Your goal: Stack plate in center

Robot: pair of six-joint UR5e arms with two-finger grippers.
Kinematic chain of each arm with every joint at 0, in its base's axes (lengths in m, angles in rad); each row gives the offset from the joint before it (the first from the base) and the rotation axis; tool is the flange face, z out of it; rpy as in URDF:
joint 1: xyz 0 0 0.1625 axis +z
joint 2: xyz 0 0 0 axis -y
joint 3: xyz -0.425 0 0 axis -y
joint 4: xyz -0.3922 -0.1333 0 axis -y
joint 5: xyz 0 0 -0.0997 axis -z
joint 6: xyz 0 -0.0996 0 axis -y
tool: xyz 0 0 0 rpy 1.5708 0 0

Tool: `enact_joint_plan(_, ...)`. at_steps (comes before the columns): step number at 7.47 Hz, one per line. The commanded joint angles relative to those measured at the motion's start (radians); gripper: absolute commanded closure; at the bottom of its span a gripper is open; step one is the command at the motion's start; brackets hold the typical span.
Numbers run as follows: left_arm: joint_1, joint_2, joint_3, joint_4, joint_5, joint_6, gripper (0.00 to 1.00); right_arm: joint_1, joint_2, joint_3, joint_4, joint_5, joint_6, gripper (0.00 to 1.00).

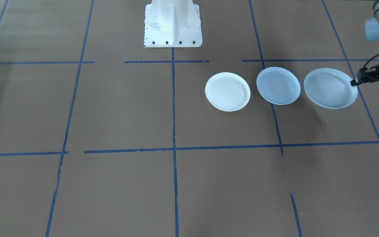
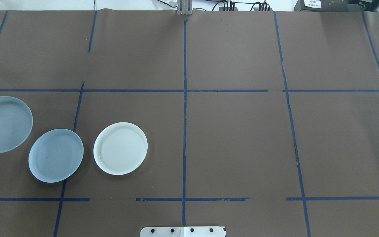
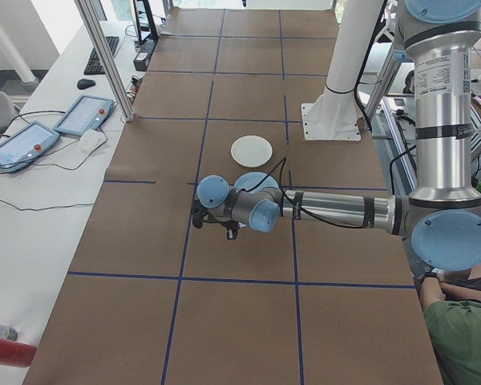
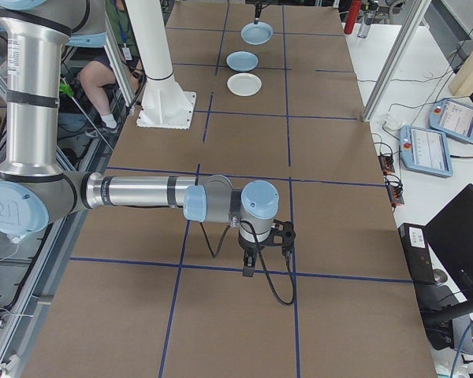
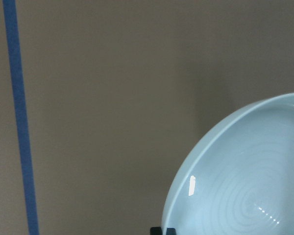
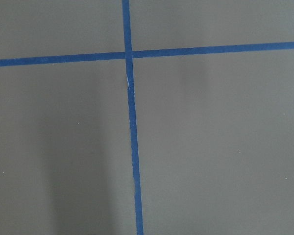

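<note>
Three plates lie in a row. The center plate [image 2: 56, 155] is plain light blue and sits flat between a white plate [image 2: 120, 148] and a glossy ringed plate [image 2: 3, 124]. My left gripper [image 1: 354, 83] is shut on the outer rim of the ringed plate [image 1: 329, 87], which looks tilted and raised off the table. In the left wrist view the fingertips [image 5: 157, 230] pinch that rim at the bottom edge. My right gripper [image 4: 248, 266] points down over bare table far from the plates. I cannot tell whether it is open or shut.
The white robot pedestal [image 1: 173, 24] stands behind the plates. Blue tape lines [image 2: 184, 115] grid the brown table. Tablets [image 3: 84, 115] and cables lie on the side bench. A person [image 3: 465, 337] sits beside the robot's left arm.
</note>
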Motion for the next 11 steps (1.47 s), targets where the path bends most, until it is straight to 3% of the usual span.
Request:
enact_joint_plan(1,0.088,-0.002,-0.045,-0.027,0.003,-0.118,1.0,0.0,0.0,0.0,0.0,0.0,0.0,0.0)
enact_joint_plan(4,0.241,0.003,-0.042,-0.213,0.0,-0.349,1.0,0.0,0.0,0.0,0.0,0.0,0.0,0.0)
enact_joint_plan(6,0.291,0.009,-0.031,-0.238,0.002,-0.376,1.0,0.0,0.0,0.0,0.0,0.0,0.0,0.0)
enact_joint_plan(11,0.299,-0.002,-0.002,-0.238,-0.005,-0.376,1.0,0.0,0.0,0.0,-0.001,0.0,0.0,0.0)
